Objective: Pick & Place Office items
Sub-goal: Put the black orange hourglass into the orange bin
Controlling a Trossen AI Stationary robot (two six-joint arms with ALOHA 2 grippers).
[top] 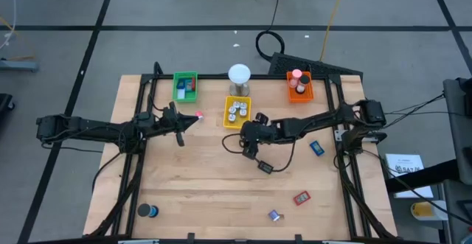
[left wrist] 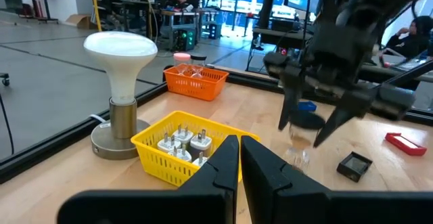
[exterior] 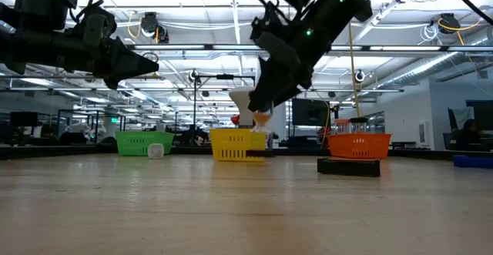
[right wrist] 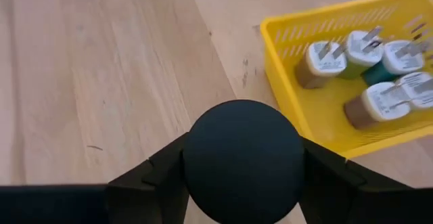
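My right gripper (top: pixel 249 142) hangs above the table's middle, just near-side of the yellow tray (top: pixel 237 112), shut on a glass hourglass with a black round cap (right wrist: pixel 243 149). My left gripper (top: pixel 180 133) hovers left of the yellow tray, shut and empty; it also shows in its wrist view (left wrist: pixel 241 158). Loose items lie flat on the table: a black piece (top: pixel 265 167), a blue piece (top: pixel 316 148), a red piece (top: pixel 301 198), a silvery-purple bit (top: pixel 274 215), a dark-blue roll (top: pixel 147 211) and a pink bit (top: pixel 199 114). My right gripper pinches the black-capped hourglass between its two fingers, which sit on opposite sides of its round rim (right wrist: pixel 193 158). The fingers come from above, pointing down. The hourglass is lifted clear of the table, beside the yellow tray's wall (right wrist: pixel 291 109).
The yellow tray holds several white plugs (right wrist: pixel 379 102). A green tray (top: pixel 186 86) and an orange tray (top: pixel 300 86) stand at the far edge, with a white-domed metal cylinder (top: pixel 239 74) between them. Bare wood lies at the near middle (top: pixel 214 192).
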